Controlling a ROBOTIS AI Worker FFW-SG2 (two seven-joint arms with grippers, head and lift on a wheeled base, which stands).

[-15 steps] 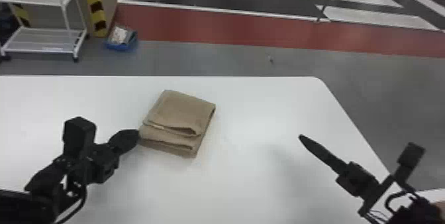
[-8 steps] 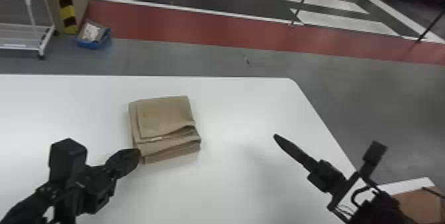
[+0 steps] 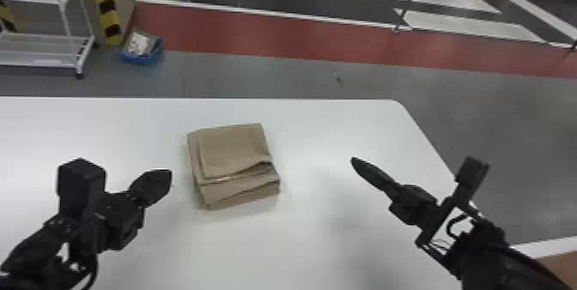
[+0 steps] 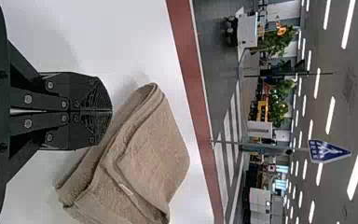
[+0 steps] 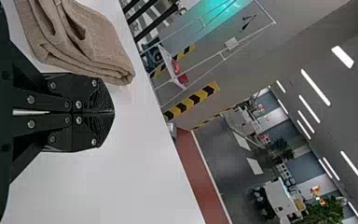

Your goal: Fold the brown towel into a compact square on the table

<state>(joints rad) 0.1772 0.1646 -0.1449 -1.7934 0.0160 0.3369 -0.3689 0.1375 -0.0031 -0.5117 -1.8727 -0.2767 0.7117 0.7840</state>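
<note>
The brown towel [image 3: 234, 152] lies folded into a thick, roughly square stack on the white table, its layered edges facing the robot. To its left, a short gap away, is my left gripper [image 3: 171, 177]. My right gripper [image 3: 353, 160] is off to the towel's right, with a wider stretch of table between. In the left wrist view the left gripper [image 4: 112, 111] is shut with nothing held, beside the towel [image 4: 154, 154]. The right wrist view has the right gripper [image 5: 113, 112] shut and bare, with the towel [image 5: 86, 42] beyond it.
The white table [image 3: 300, 233] has its far edge behind the towel and its right edge beyond the right arm. A white rack [image 3: 43, 49] and a blue bin [image 3: 141, 49] stand on the floor past the table. A brown surface [image 3: 558, 263] is at the lower right.
The left gripper has drawn back leftward from the towel's near left corner. The towel has turned and sits squarer to the table. The head view has shifted; the right gripper has moved left, toward the towel.
</note>
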